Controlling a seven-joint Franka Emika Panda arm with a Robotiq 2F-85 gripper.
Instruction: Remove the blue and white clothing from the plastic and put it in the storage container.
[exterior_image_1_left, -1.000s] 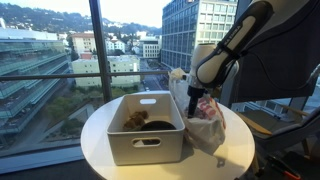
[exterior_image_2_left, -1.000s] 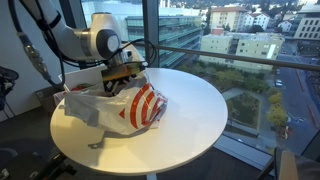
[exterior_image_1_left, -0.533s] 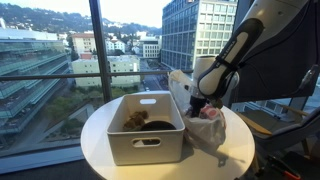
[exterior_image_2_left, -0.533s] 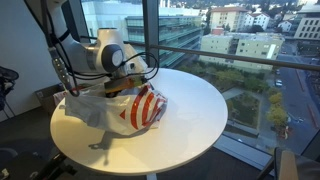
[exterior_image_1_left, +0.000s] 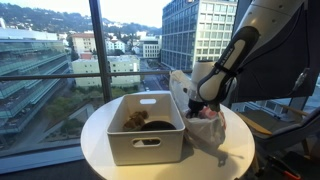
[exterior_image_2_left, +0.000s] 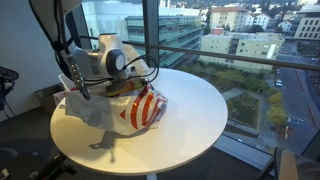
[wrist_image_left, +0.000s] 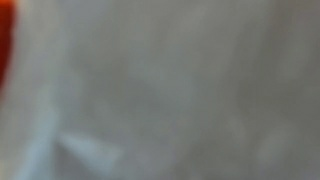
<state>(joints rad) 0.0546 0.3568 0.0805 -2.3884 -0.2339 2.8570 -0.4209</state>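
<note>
A white plastic bag with red stripes (exterior_image_1_left: 212, 130) (exterior_image_2_left: 140, 108) lies crumpled on the round white table (exterior_image_1_left: 96, 138) (exterior_image_2_left: 195, 110). My gripper (exterior_image_1_left: 203, 108) (exterior_image_2_left: 122, 90) is pushed down into the bag's open top, and the plastic hides its fingers in one exterior view. The wrist view is only a grey-white blur of plastic (wrist_image_left: 170, 90) close to the lens. The blue and white clothing is hidden. The white storage container (exterior_image_1_left: 146, 142) stands beside the bag, left of the gripper in an exterior view.
Brown items (exterior_image_1_left: 140, 120) lie inside the container. Tall window panes (exterior_image_1_left: 60, 50) (exterior_image_2_left: 200, 30) stand right behind the table. The bag's loose edge (exterior_image_2_left: 85, 112) spreads toward the table rim.
The arm has come down and the gripper has sunk deeper into the bag's opening. The bag and container have stayed in place.
</note>
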